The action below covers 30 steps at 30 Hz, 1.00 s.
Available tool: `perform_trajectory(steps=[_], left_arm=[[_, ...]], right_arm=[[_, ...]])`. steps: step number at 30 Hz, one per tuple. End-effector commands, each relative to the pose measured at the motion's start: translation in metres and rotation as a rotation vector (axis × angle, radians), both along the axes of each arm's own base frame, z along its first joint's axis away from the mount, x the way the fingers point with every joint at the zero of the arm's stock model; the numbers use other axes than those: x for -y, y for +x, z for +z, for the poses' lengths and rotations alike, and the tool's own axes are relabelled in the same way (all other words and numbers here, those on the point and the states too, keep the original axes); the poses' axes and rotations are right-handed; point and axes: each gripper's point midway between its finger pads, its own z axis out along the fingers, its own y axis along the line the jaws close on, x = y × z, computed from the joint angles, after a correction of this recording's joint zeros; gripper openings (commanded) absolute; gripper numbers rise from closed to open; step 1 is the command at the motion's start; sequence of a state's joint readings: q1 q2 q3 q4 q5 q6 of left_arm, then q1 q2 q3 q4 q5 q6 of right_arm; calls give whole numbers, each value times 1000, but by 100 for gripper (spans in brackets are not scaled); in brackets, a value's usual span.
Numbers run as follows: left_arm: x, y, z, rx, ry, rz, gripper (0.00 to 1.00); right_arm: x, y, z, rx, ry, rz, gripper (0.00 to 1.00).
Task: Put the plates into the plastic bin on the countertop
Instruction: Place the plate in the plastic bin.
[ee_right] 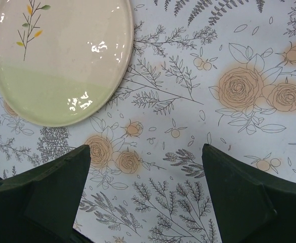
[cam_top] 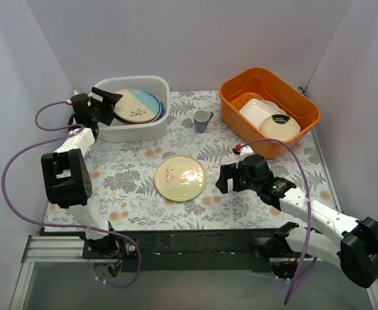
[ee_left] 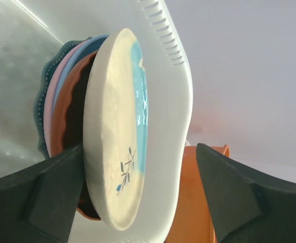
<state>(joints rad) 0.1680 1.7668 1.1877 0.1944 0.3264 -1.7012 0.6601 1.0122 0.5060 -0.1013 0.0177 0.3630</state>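
Note:
The plastic bin (cam_top: pixel 151 126) stands at the back left of the countertop (cam_top: pixel 130 174). Several plates lean stacked inside it, the cream-and-light-blue one (cam_top: pixel 137 106) in front. In the left wrist view that plate (ee_left: pixel 115 142) covers red-orange, pink and teal rims, beside the bin's ribbed rim (ee_left: pixel 173 76). My left gripper (cam_top: pixel 113 101) is open, its fingers (ee_left: pixel 51 192) straddling the plate's lower edge and the bin wall. Another plate (cam_top: pixel 180 177), cream and pale green with a sprig, lies flat mid-countertop. My right gripper (cam_top: pixel 225 178) hovers open just right of that plate (ee_right: pixel 56 55), nothing between its fingers (ee_right: pixel 249 187).
An orange bin (cam_top: pixel 240 87) at the back right holds a white rectangular dish (cam_top: pixel 258 110) and a round cream plate (cam_top: pixel 282 129). A small grey cup (cam_top: pixel 202 120) stands between the two bins. White walls close in the left, back and right sides.

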Motion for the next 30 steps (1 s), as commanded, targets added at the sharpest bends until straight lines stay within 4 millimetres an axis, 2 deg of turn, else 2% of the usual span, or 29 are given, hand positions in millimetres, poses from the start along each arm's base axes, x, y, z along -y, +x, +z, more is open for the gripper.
perform_trajectory(steps=[1,4,11,15,18,25,30], left_arm=[[-8,-9,77,116,66,22,92],[-11,-14,90,111,114,36,98],[-25,-34,115,77,274,156,98],[-18,-42,127,104,305,151,98],[-6,-42,132,127,308,110,98],[26,-40,123,128,320,7,98],[43,-55,108,116,356,-73,98]], right_arm=[[-6,8,18,56,53,0,98],[-6,8,18,55,49,4,98],[-12,5,19,46,75,32,98],[-16,6,19,38,78,40,98],[-16,6,18,31,79,40,98],[-14,6,16,33,70,35,98],[-16,6,18,35,75,41,98]])
